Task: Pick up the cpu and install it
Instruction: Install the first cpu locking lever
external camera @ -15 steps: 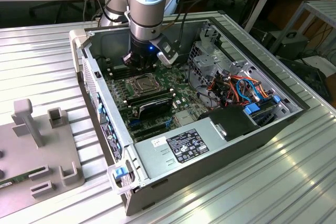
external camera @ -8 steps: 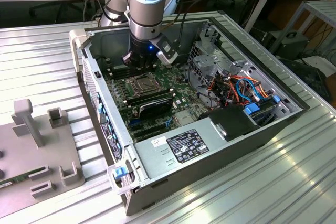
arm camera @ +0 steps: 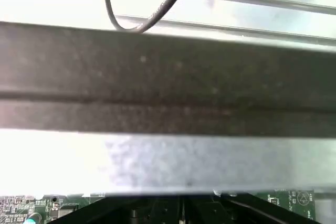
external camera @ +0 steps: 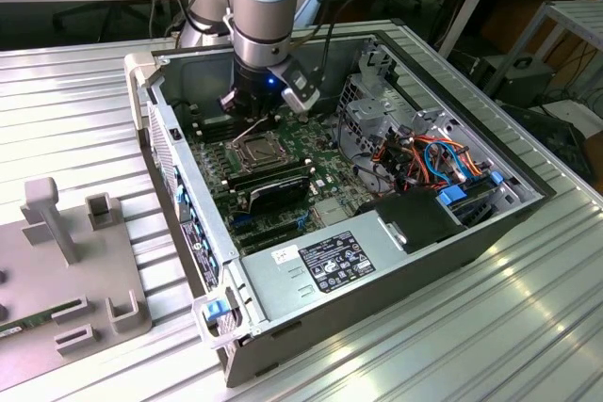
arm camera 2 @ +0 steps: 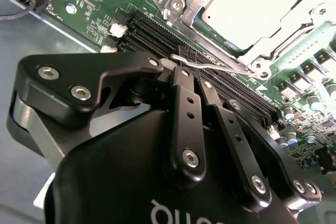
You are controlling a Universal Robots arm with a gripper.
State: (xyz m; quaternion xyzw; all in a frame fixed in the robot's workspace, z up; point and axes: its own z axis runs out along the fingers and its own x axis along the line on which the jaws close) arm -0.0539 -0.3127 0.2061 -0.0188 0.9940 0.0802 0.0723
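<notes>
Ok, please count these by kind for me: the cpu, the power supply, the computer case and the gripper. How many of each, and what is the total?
cpu: 1
power supply: 1
computer case: 1
gripper: 1
Total: 4

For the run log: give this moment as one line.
cpu: in socket | gripper: above memory slots, beside socket lever | hold: none

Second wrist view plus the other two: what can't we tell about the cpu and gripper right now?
- Fingers: in the second wrist view they are close together, so this much is clear: the gripper is shut.
- cpu: cut off by that picture's edge; the metal frame overlaps its rim, so full seating is unclear.
- First wrist view: a blurred case wall blocks the socket area.
- Exterior view: socket too small for detail.
</notes>
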